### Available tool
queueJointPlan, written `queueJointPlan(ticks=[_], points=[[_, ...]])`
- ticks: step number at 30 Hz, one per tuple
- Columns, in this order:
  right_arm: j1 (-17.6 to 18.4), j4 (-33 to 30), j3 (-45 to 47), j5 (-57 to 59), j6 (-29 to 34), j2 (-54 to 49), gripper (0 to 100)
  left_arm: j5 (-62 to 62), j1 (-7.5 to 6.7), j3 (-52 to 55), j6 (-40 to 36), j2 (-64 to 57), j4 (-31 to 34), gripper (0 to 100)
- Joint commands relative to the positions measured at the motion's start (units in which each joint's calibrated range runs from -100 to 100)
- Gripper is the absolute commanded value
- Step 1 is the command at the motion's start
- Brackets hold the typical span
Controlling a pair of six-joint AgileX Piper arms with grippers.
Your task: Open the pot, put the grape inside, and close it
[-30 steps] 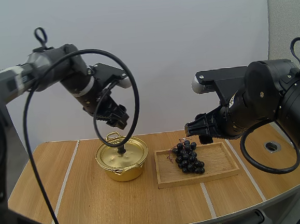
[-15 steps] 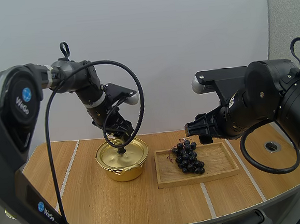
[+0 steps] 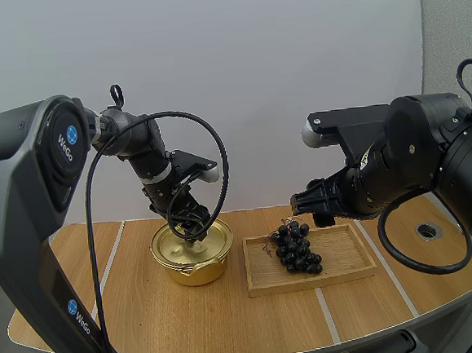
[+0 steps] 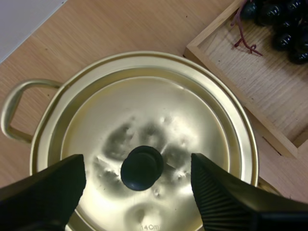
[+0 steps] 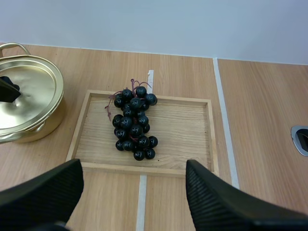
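Golden metal pot (image 3: 192, 263), lidded, sits centre-left in the high view, left fingers (image 4: 43, 197) open astride its black knob (image 4: 142, 167), right fingers (image 5: 226, 202) open, empty, above the black grape bunch (image 5: 134, 124).

Bright, even light falls from above on the tabletop (image 3: 231, 316). The gold lid (image 4: 192, 125) gives back mottled glare around its dark knob (image 4: 141, 167). Soft, short shadows lie under the pot (image 3: 196, 271) and beside the grapes (image 5: 134, 122) on the tray (image 5: 183, 130). In the high view the tabletop's front edge bows.
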Motion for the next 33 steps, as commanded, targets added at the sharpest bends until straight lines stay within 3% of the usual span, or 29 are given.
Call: queueJointPlan(ticks=[1,11,17,18,24,33], points=[[-0.18,-0.27,-0.77,-1.01,0.16,-0.2,100,-1.56,-0.27,-0.45,0.22,1.46,0.26,100],[-0.18,-0.27,-0.77,-1.01,0.16,-0.2,100,-1.56,-0.27,-0.45,0.22,2.25,0.26,100],[-0.18,-0.27,-0.77,-1.01,0.16,-0.2,100,-1.56,-0.27,-0.45,0.22,2.25,0.07,4],[-0.18,-0.27,-0.77,-1.01,0.16,-0.2,100,-1.56,-0.27,-0.45,0.22,2.25,0.07,0],[-0.18,-0.27,-0.77,-1.01,0.16,-0.2,100,-1.0,-0.27,-0.45,0.22,1.56,0.49,0],[-0.18,-0.27,-0.77,-1.01,0.16,-0.2,100,2.66,-0.27,-6.17,-1.15,-9.46,0.49,0]])
